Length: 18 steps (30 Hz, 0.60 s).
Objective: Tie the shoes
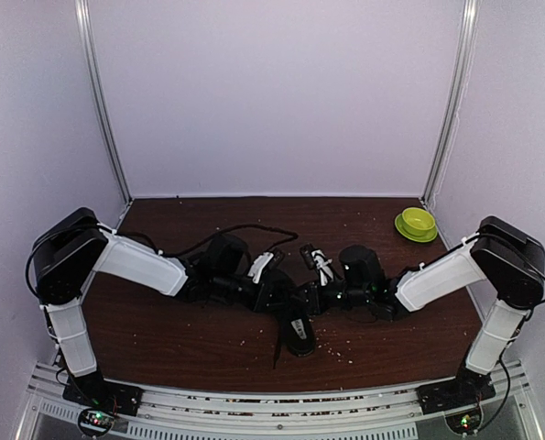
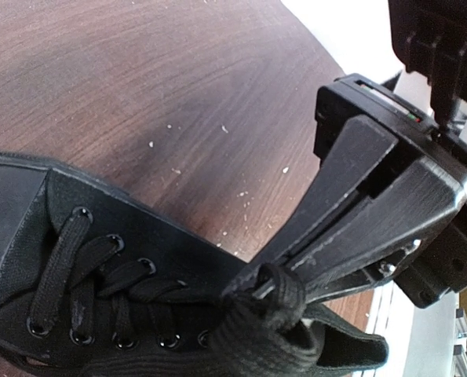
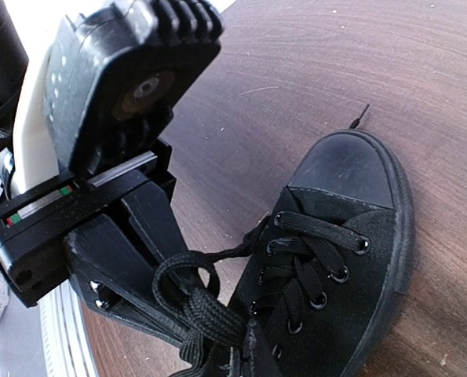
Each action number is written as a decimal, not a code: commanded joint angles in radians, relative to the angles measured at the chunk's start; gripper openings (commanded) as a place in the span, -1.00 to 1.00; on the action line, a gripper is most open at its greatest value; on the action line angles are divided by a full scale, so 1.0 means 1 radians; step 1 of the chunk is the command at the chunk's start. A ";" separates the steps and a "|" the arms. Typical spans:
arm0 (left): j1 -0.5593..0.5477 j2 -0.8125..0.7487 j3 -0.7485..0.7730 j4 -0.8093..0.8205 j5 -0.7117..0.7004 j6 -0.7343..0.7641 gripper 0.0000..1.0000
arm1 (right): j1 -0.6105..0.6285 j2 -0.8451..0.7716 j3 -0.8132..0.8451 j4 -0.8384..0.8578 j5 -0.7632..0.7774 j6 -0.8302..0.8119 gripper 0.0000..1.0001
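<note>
The black sneaker (image 1: 299,332) lies on the brown table (image 1: 162,339), toe toward the far edge. It also shows in the left wrist view (image 2: 76,236) and the right wrist view (image 3: 351,228). My left gripper (image 1: 281,293) and right gripper (image 1: 316,297) meet nose to nose over its tongue. In the left wrist view the right gripper (image 2: 258,286) has its fingers pressed together with a lace loop (image 2: 284,302) wrapped at the tips. In the right wrist view the left gripper (image 3: 198,314) is shut with a lace loop (image 3: 187,263) round its fingers. A lace end (image 1: 277,350) trails beside the shoe.
A green bowl (image 1: 417,224) stands at the back right of the table. Black cables (image 1: 245,229) run across the table behind the arms. Pale crumbs are scattered over the wood. White walls close in the back and sides.
</note>
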 commanded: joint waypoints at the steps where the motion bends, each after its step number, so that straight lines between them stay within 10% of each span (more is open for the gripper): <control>1: -0.002 -0.026 -0.017 0.132 -0.056 -0.041 -1.00 | -0.002 -0.044 -0.026 0.051 0.019 -0.003 -1.00; 9: -0.002 -0.072 -0.092 0.188 -0.107 -0.081 -1.00 | -0.002 -0.056 -0.059 0.063 0.031 0.017 -0.98; 18: -0.002 -0.074 -0.106 0.197 -0.109 -0.097 -1.00 | -0.001 -0.138 -0.131 0.070 0.060 0.053 -0.29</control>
